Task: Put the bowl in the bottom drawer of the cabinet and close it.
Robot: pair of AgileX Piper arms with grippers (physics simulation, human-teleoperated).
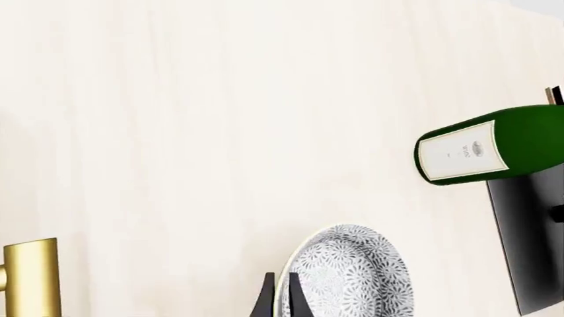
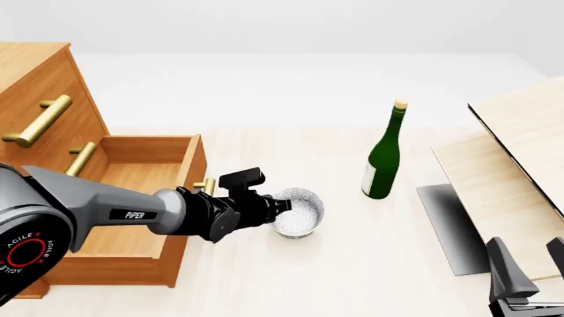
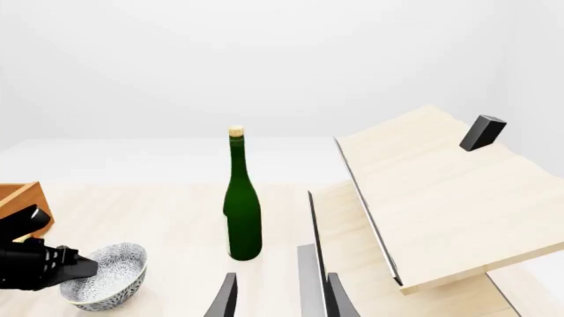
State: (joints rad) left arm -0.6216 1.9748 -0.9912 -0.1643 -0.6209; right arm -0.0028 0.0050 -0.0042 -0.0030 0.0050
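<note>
Small white grey-speckled bowl (image 2: 298,211) on pale worktop (image 2: 352,264), just right of open bottom drawer (image 2: 132,218) | your left fingers (image 2: 280,205) straddle its near rim, seemingly clamped | right fingers (image 3: 331,297) apart, idle, farther.

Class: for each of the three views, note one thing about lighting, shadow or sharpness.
Front view: even, soft light, only a faint shadow under the bowl. Left wrist view: pale table nearly washed out, the green bottle crisp. Right wrist view: sharp throughout, the bottle glossy, its shadow barely visible.
</note>
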